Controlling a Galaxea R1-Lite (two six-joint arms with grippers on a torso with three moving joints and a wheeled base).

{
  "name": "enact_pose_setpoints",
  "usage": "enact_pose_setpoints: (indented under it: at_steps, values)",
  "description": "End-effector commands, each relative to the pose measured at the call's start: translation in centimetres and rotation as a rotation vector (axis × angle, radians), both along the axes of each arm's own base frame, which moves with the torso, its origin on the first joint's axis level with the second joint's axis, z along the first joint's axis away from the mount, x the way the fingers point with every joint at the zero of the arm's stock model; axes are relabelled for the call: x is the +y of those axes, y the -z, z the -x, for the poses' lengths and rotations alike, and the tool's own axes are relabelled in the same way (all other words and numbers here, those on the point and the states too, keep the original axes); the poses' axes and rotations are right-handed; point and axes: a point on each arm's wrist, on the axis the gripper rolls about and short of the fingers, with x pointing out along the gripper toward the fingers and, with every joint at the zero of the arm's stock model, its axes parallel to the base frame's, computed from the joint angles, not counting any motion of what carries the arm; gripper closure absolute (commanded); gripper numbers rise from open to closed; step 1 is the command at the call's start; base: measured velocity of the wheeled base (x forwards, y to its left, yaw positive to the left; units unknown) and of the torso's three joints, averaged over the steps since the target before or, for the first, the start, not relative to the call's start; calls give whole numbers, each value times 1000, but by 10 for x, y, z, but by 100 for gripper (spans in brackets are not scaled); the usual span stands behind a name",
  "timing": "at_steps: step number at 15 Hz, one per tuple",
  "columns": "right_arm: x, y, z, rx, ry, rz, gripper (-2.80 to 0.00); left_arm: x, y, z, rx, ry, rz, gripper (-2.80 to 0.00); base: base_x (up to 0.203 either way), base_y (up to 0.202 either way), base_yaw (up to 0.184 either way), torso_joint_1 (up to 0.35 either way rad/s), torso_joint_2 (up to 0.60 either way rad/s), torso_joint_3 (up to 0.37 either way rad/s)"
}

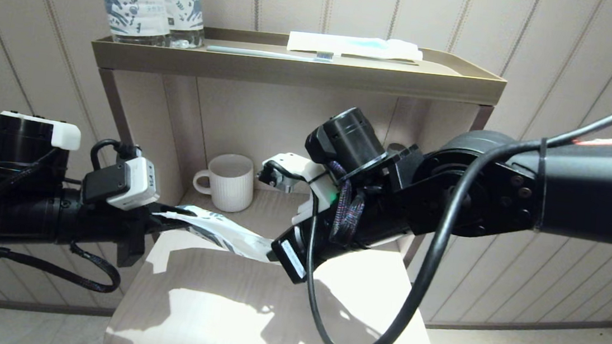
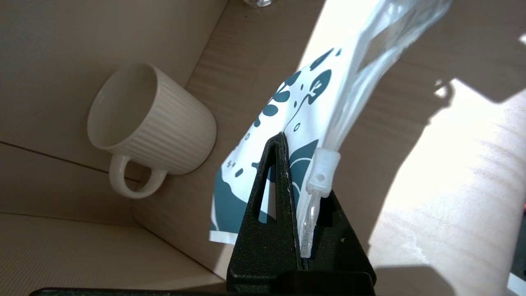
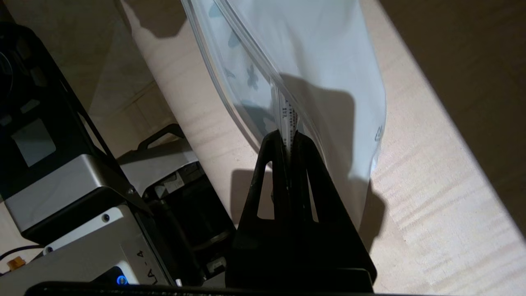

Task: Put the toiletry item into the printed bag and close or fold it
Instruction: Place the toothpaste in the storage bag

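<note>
Both tools (image 1: 166, 220) (image 1: 274, 254) gripping printed bag (image 1: 221, 234) aloft

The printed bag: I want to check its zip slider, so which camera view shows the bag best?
The left wrist view: the printed bag shows its blue print and clear slider beside the left gripper pinching it. The head view shows it stretched between both grippers, small. The right wrist view shows its plain, shadowed side in the right gripper.

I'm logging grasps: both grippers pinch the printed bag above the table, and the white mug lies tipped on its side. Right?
Not quite: the white mug stands upright on the table, as the head view shows. The left gripper and the right gripper do each pinch the printed bag, held between them above the table.
</note>
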Motion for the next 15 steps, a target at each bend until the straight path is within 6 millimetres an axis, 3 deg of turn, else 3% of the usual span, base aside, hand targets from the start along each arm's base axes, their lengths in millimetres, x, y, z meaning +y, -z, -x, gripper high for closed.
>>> enact_pose_setpoints:
  at_steps: [1,6,10,11,15]
  values:
    - [9,-3,2,-7,-16,-15,0,-4,-1,3,4,17,6,0,0,0,0,0,0,0]
    - [27,-5,6,-14,-47,-36,0,-7,-6,8,22,16,36,0,0,0,0,0,0,0]
    - [29,-4,8,-11,-50,-35,0,-7,-6,9,22,16,36,0,0,0,0,0,0,0]
    - [29,-3,8,-13,-50,-30,-280,-7,-7,10,22,17,37,0,0,0,0,0,0,0]
    - [28,-6,8,-14,-45,-39,-280,-7,-5,10,26,15,35,0,0,0,0,0,0,0]
